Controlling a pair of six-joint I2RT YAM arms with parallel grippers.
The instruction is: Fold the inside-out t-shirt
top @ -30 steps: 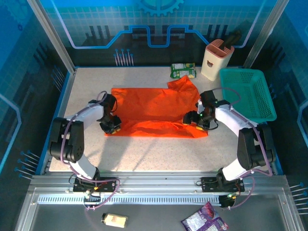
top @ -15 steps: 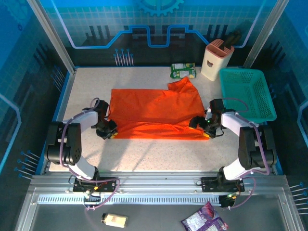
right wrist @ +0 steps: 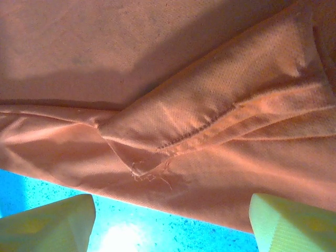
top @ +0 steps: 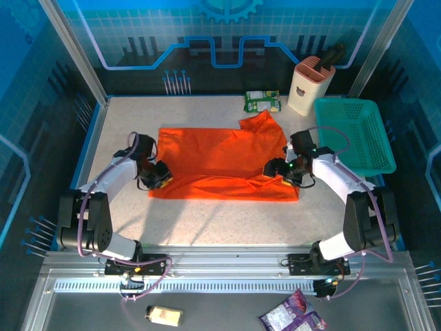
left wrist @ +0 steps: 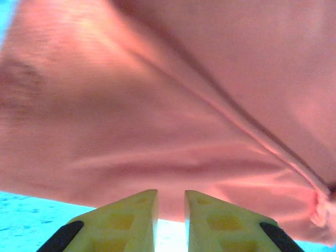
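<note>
The inside-out t-shirt [top: 220, 155] lies spread flat on the table, bright orange, with one sleeve poking out at the back right. My left gripper [top: 157, 176] sits low at the shirt's front left corner. In the left wrist view its yellow fingers [left wrist: 131, 215] stand a narrow gap apart, bare table shows between them, and the cloth [left wrist: 157, 105] edge lies just past the tips. My right gripper [top: 279, 171] is at the front right corner. Its jaws [right wrist: 170, 210] stand wide open over the table, and the shirt's stitched hem [right wrist: 199, 131] lies ahead of them, untouched.
A teal mesh basket [top: 358, 134] stands at the right edge, close behind my right arm. A beige holder [top: 310, 86] and a green packet [top: 262, 101] sit at the back. Bare tabletop [top: 220, 224] runs along the near side.
Both grippers drew outward and toward the front, then came back in onto the shirt's front corners. The front edge now lies flatter.
</note>
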